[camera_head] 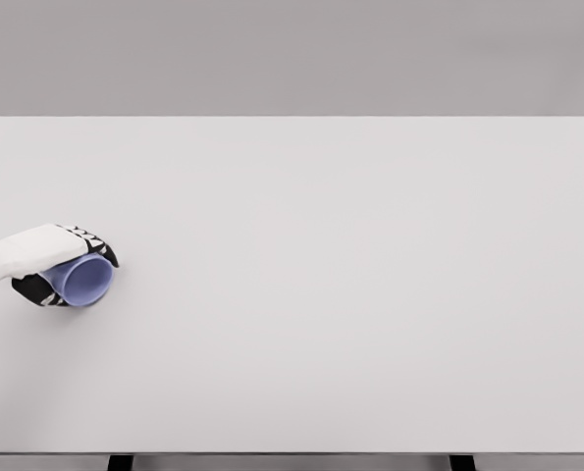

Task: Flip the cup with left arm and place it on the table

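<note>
Cup (83, 280), pale blue, lies tilted near the table's (370, 294) left edge, its mouth facing the camera, wrapped by the left hand (61, 263). It looks light, stiff and smooth-walled, so likely slippery; gripping around the side wall suits the flip.

Table (350, 294) surface open across centre, right side and far edge; passage unobstructed there. Only obstruction sits near left edge: left hand (61, 263) wrapped around the blue cup (83, 281), low over the tabletop.
</note>
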`<action>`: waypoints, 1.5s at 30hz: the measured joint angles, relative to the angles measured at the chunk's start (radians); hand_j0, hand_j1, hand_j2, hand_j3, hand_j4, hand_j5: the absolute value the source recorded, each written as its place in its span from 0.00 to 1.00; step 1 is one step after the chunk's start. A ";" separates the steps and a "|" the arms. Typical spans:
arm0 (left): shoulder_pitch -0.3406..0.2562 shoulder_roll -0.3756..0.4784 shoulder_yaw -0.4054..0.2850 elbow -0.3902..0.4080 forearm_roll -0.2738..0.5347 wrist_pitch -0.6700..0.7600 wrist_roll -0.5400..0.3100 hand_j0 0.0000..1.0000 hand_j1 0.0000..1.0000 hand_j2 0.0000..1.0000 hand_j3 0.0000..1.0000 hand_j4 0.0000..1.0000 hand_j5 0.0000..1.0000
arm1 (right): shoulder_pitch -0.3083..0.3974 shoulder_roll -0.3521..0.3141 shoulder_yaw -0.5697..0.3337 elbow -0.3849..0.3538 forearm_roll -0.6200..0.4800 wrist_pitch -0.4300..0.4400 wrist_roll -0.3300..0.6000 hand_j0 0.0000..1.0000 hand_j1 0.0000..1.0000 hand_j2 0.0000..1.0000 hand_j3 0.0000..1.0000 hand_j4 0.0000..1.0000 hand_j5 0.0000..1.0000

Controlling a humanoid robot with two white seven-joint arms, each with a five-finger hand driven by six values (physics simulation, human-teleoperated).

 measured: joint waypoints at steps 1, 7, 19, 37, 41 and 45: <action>0.000 0.001 0.000 0.000 0.009 0.000 0.000 0.38 0.38 0.38 0.38 0.38 0.38 | 0.000 0.000 0.000 0.000 0.000 0.000 0.000 1.00 1.00 1.00 1.00 1.00 1.00; -0.043 0.002 0.000 0.000 0.097 0.000 0.000 0.29 0.29 0.29 0.29 0.29 0.29 | 0.000 0.000 0.000 0.000 0.000 0.000 0.000 1.00 1.00 1.00 1.00 1.00 1.00; -0.054 -0.006 0.003 0.039 0.516 -0.003 -0.010 0.26 0.26 0.26 0.26 0.26 0.26 | 0.000 0.000 0.000 0.000 0.000 0.000 0.000 1.00 1.00 1.00 1.00 1.00 1.00; -0.051 -0.084 -0.041 0.139 0.856 0.192 0.001 0.27 0.27 0.27 0.27 0.27 0.27 | 0.000 0.000 0.000 0.000 0.000 0.000 0.000 1.00 1.00 1.00 1.00 1.00 1.00; -0.052 -0.087 -0.073 0.162 0.887 0.207 0.001 0.27 0.27 0.27 0.27 0.27 0.27 | 0.000 0.000 0.000 0.000 0.000 0.000 0.000 1.00 1.00 1.00 1.00 1.00 1.00; -0.054 -0.088 -0.095 0.175 0.935 0.212 0.001 0.27 0.27 0.27 0.27 0.27 0.27 | 0.000 0.000 0.000 0.000 0.000 0.000 0.000 1.00 1.00 1.00 1.00 1.00 1.00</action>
